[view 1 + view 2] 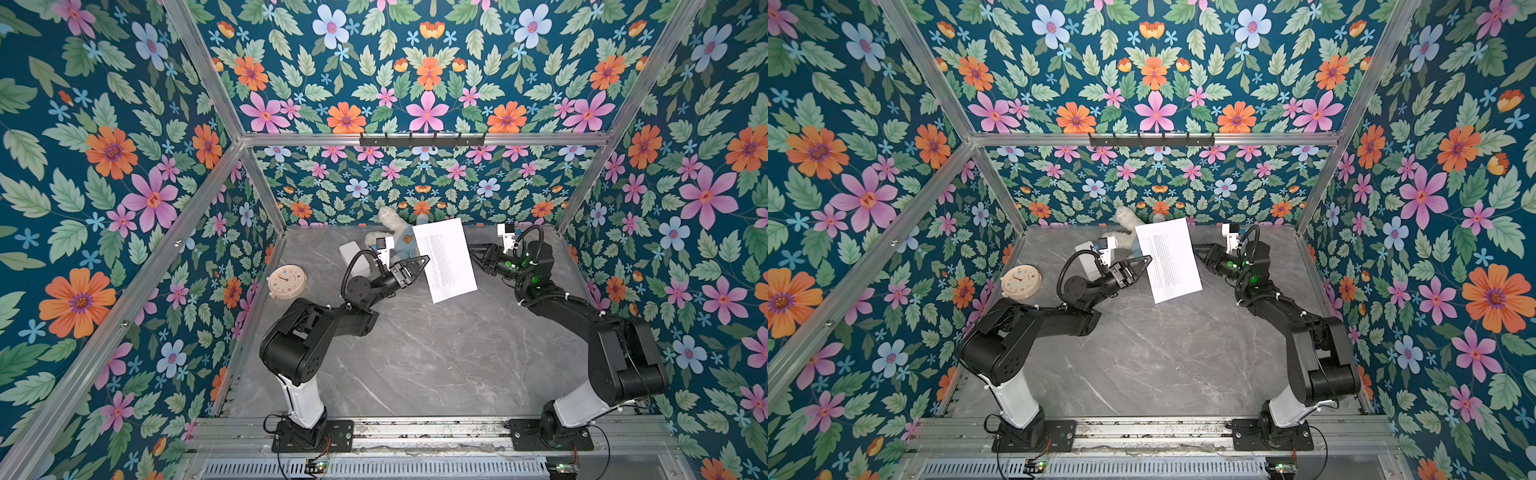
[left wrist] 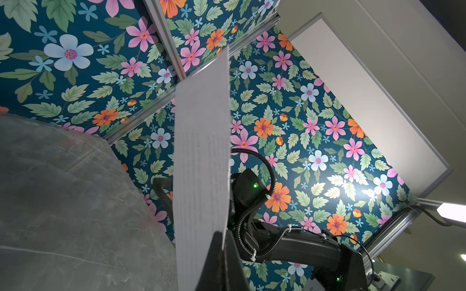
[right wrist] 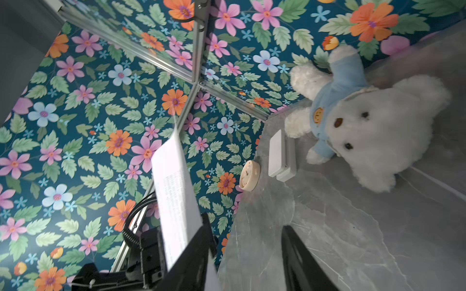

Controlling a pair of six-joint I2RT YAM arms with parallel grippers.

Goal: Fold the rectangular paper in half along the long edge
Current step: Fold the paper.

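In both top views the rectangular paper [image 1: 446,259] [image 1: 1169,259] is seen lifted off the grey, marble-look table [image 1: 415,353]. It is thin and flat and is held up between the two grippers. One long edge is pinched in the closed left gripper [image 1: 424,262], and the right gripper [image 1: 473,251] is seen at the other long edge. Rows of tiny black print are seen on the white sheet, but they are too small to be read. Beyond the left gripper a fluffy white teddy bear [image 1: 390,220] in a soft blue top is seen. A smooth white box [image 1: 353,253] with round corners and a round cream clock [image 1: 286,282] are seen there too. In the left wrist view the paper [image 2: 201,151] is squeezed in the tips of the left gripper [image 2: 223,234] and stands straight out from them. Faint lines of print show through the sheet, and none can be read. In the right wrist view the jaws of the right gripper [image 3: 244,221] are partly open and nothing is gripped. The paper [image 3: 174,189] is laid against one black finger [image 3: 191,259] only. Past the other finger the teddy bear [image 3: 373,131] is seen lying on the table, with a round yellow smiley patch [image 3: 318,115] on its top. The box [image 3: 277,153] and the clock [image 3: 249,175] are seen farther off, and the marks on the clock face are too small to be read.
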